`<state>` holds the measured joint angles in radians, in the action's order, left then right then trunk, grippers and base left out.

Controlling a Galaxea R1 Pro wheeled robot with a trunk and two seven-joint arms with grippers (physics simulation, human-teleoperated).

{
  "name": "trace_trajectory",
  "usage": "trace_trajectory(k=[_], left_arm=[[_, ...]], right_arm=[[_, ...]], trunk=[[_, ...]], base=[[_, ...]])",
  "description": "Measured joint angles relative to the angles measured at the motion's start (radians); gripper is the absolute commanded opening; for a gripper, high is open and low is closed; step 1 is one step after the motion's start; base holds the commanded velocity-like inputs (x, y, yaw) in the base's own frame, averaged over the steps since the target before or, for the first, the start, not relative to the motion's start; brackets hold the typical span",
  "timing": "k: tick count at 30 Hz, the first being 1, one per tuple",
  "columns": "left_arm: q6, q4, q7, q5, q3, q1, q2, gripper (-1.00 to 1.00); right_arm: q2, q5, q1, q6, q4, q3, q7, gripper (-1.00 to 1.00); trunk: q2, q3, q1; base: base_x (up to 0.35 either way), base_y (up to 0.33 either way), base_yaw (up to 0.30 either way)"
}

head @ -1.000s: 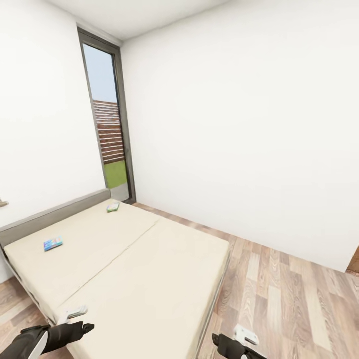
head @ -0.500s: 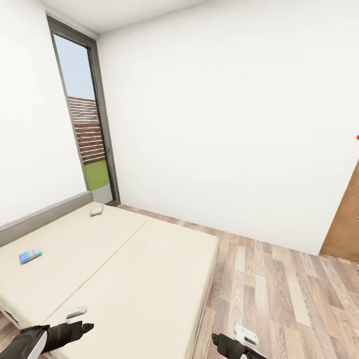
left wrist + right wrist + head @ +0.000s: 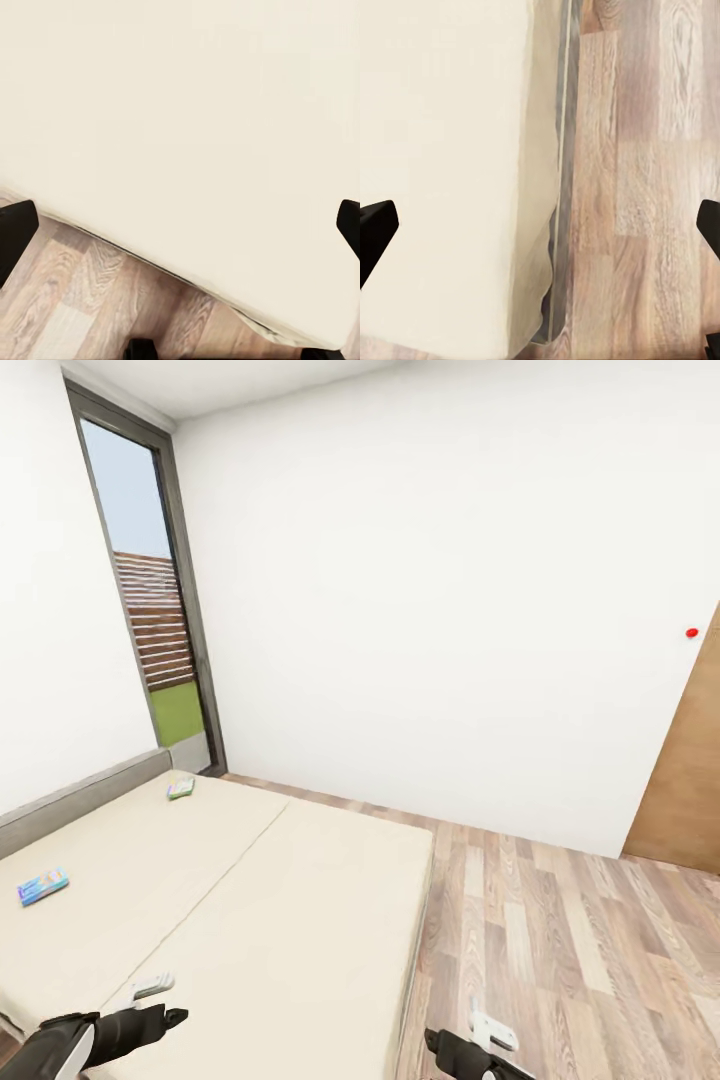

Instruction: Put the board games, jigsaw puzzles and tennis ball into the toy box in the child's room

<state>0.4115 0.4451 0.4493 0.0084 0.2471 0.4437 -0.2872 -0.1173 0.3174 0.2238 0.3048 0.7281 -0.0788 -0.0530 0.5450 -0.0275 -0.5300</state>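
The child's room (image 3: pixel 440 580) has white walls, a wood-plank floor (image 3: pixel 560 950) and a tall dark-framed window (image 3: pixel 150 600) in the far corner; a brown door (image 3: pixel 685 780) is cut off at the frame edge. The bed (image 3: pixel 250 920) with its beige cover and low grey headboard (image 3: pixel 80 795) takes up the near left of the head view. Two board games lie on it, well apart from each other and far ahead of both arms: the blue board game (image 3: pixel 42 885) near the headboard side, and a green-white board game (image 3: pixel 181 789) at the far corner by the window. Their print is too small to read.

The left gripper (image 3: pixel 165 1000) hangs over the near edge of the mattress; the left wrist view shows its dark fingertips (image 3: pixel 15 232) spread wide, with bare mattress (image 3: pixel 180 120) and a strip of floor between them. The right gripper (image 3: pixel 470 1050), partly cut off, hangs over the floor just beside the bed; in the right wrist view its fingertips (image 3: pixel 375 225) are likewise spread apart, empty, over the bed's grey frame edge (image 3: pixel 566 150).
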Motion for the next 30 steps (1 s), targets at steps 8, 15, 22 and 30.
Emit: trace_trajectory(k=[8,15,22,30], left_arm=[[0.000,0.000,0.000,0.000,0.000,0.000,0.000,1.00],[0.000,0.000,0.000,0.000,0.000,0.000,0.000,1.00],[0.000,0.000,0.000,0.000,0.000,0.000,-0.001,1.00],[0.000,0.000,0.000,0.000,0.000,0.000,-0.001,1.00]], right_arm=[[0.000,0.000,0.000,0.000,0.000,0.000,0.000,1.00],[0.000,0.000,0.000,0.000,0.000,0.000,0.000,1.00],[0.000,0.000,0.000,0.000,0.000,0.000,0.000,1.00],[0.000,0.000,0.000,0.000,0.000,0.000,0.000,1.00]], trunk=[[0.000,0.000,0.000],[0.000,0.000,0.000],[0.000,0.000,0.000],[0.000,0.000,0.000]], base=[[0.000,0.178,-0.265],[0.000,0.207,-0.277],[0.000,0.094,-0.279],[0.000,0.151,-0.270]])
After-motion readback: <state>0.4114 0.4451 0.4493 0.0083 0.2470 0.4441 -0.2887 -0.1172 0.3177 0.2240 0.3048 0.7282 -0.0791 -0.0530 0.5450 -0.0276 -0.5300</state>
